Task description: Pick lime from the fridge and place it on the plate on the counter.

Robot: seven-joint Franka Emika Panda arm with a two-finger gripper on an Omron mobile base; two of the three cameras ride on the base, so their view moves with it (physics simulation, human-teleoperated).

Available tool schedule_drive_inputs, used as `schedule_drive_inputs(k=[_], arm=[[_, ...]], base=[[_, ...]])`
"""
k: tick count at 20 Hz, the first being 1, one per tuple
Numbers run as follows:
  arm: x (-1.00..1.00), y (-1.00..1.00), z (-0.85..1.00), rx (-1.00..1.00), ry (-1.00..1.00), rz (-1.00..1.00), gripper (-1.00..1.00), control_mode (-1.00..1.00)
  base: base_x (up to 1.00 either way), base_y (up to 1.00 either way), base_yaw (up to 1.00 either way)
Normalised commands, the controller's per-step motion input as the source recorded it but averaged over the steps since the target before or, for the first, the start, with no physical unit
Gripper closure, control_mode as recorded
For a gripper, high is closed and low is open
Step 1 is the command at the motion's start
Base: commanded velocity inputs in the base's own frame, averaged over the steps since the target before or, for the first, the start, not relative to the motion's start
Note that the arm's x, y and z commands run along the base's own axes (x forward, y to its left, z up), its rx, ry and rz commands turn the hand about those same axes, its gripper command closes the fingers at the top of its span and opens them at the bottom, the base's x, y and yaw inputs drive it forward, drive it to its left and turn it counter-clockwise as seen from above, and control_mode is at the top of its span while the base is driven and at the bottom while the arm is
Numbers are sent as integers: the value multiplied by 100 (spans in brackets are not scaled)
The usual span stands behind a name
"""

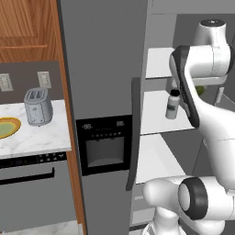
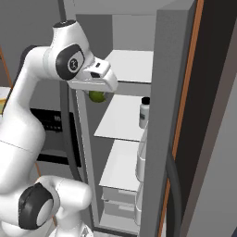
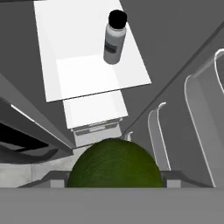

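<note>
The dark green lime [image 3: 113,168] fills the bottom middle of the hand view, held between my gripper's fingers [image 3: 52,180]. From the right base camera the lime [image 2: 97,96] hangs under my hand, with the gripper [image 2: 98,91] shut on it, in front of the open fridge [image 2: 125,120] at the height of its upper shelves. A sliver of the lime [image 1: 200,90] peeks out behind my arm. The plate [image 1: 7,127], yellow-rimmed with a pale green centre, lies on the marble counter [image 1: 43,135] far left of the fridge door [image 1: 101,69].
A white bottle with a black cap [image 2: 144,112] stands on a middle fridge shelf, below and right of the lime. A grey toaster [image 1: 38,106] sits on the counter beside the plate. The closed fridge door with its dispenser panel [image 1: 104,146] stands between my arm and the counter.
</note>
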Motion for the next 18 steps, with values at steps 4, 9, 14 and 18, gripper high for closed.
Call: schedule_drive_inputs(k=[4,9,14,18], arm=[[-45,6,-2,5,3,0,100,-100],[-32,8,-13,4,0,0,100,-100],[-21,5,-15,2,0,0,100,-100],[-6,9,-6,0,0,2,100,-100]], base=[[0,0,0],[0,0,0],[0,0,0],[0,0,0]])
